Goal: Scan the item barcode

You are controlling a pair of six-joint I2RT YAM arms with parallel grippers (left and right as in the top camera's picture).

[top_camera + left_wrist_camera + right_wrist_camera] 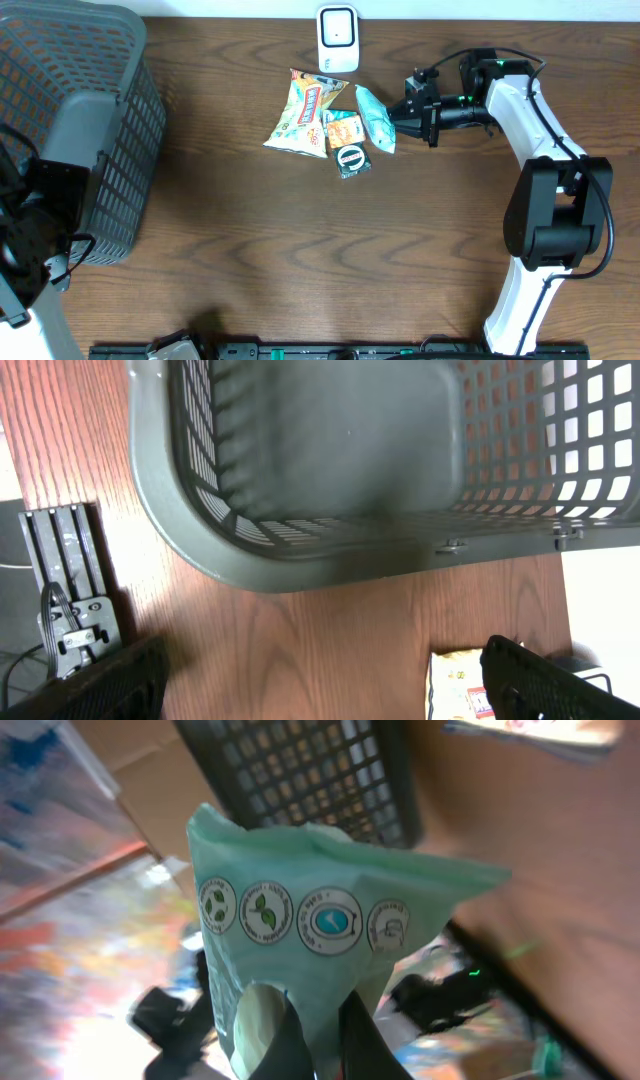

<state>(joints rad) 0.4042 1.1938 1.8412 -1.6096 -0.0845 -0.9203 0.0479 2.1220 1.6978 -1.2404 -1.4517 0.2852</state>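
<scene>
Green packet (320, 920) is pinched at its edge by my right tool (322, 1042), closed on it, just beside the snack pile (305, 115) on the wooden desk (300, 250). Farther off stands a white scanner (337, 38). My left tool (325, 685) gapes wide near the grey basket (300, 565).

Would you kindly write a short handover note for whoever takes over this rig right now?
Left pincer: open, holding nothing, by the grey basket.
Right pincer: shut on the green pouch, beside the snack pile.
Done: pouch gripped.
Left: present its barcode to the white scanner at the table's far edge.
</scene>
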